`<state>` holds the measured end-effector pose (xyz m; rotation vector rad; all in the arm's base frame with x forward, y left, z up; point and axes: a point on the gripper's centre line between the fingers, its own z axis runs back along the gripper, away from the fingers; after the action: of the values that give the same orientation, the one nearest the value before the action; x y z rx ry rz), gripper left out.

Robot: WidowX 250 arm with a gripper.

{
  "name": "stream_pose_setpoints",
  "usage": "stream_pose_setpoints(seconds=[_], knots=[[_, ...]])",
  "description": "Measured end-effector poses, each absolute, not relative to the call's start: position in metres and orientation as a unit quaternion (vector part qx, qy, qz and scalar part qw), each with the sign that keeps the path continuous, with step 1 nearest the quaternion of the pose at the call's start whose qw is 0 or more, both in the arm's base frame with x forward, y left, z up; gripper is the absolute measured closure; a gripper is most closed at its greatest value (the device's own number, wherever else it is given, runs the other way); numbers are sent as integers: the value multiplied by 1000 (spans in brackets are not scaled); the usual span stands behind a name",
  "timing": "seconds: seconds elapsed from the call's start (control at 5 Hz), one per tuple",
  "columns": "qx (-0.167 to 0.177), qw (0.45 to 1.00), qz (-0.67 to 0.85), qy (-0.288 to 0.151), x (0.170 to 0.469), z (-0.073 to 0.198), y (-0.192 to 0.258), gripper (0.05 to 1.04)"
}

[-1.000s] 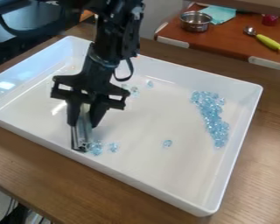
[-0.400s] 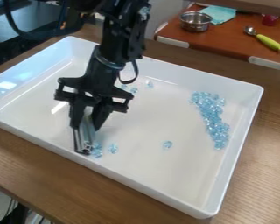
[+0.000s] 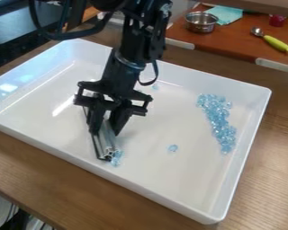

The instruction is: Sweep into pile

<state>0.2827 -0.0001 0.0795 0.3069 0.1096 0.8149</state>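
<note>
The black claw [image 3: 108, 131] hangs over the left half of the tray [image 3: 241, 169], its fingers closed around a bar [image 3: 108, 146] and parted only by its thickness. The bar (silvery, with a dark side) slants down toward the middle of the tray's near edge. A small clump of pale blue beads [image 3: 116, 157] lies right beside its lower end, just in from that edge; whether they touch it is hard to tell.

The main pile [image 3: 217, 119] runs in a long band inside the tray's right edge, from near the far right corner partway toward the near right corner. 1 bead [image 3: 173, 148] sits alone between the clump and the pile, and 1 more [image 3: 155, 86] lies near the far edge, just right of the arm.

The tray stands on a wooden table [image 3: 278, 179]. Past its far edge, a second table [image 3: 236, 44] bears a metal pot [image 3: 201, 22], a blue cloth [image 3: 224, 14], a red cup [image 3: 277, 20] and a green-handled spoon [image 3: 275, 42].
</note>
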Motion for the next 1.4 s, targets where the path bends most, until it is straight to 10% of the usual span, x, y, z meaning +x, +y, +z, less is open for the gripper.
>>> stream_pose_setpoints(seconds=[1.4], knots=[[62,889,450,54,373,86,-103,714]])
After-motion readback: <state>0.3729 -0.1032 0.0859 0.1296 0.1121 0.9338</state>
